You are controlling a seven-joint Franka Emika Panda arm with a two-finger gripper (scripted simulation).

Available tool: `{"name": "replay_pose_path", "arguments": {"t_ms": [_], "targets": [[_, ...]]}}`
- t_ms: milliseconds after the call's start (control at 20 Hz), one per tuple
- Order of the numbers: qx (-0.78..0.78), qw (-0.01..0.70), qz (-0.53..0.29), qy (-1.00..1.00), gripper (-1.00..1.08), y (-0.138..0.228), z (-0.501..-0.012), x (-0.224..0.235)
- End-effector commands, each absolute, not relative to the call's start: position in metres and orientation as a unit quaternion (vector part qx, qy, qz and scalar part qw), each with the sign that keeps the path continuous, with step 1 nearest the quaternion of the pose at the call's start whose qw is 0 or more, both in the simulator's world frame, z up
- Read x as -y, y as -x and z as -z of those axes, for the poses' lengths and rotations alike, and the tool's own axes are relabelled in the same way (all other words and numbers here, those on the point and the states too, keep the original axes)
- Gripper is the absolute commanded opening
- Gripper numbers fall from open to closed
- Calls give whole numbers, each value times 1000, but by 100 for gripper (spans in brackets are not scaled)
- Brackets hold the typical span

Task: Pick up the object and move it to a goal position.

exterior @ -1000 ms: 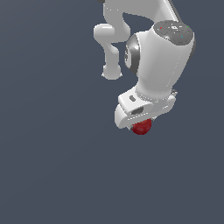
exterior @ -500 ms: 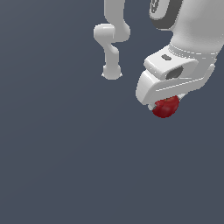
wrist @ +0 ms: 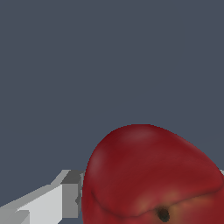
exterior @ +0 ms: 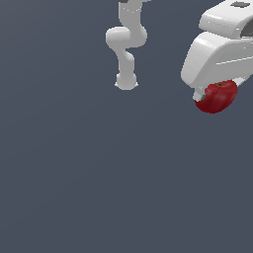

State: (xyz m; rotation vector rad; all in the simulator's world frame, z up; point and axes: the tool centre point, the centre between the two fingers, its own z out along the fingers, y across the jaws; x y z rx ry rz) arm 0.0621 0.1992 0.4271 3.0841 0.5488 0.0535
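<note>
Plain dark grey-blue surface fills both views. Near the exterior view's upper right, the white hand (exterior: 213,94) is seen clamped on the object (exterior: 216,97), a dark red apple-like ball held clear of the surface. It is judged rigid, smooth and light, best gripped across its widest sides.

exterior view looks down, seemingly from high; wrist view sits close; both share the apple (exterior: 216,97)
</note>
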Motion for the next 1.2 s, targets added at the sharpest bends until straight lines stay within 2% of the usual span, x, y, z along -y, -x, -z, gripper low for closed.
{"name": "replay_pose_path", "arguments": {"t_ms": [0,500,1150], "targets": [[-174,4,-19,-985,-100,-62,-442,-206],[-171,5,-20,-985,-100,-61,-474,-224],[-171,5,-21,-985,-100,-62,-483,-229]]}}
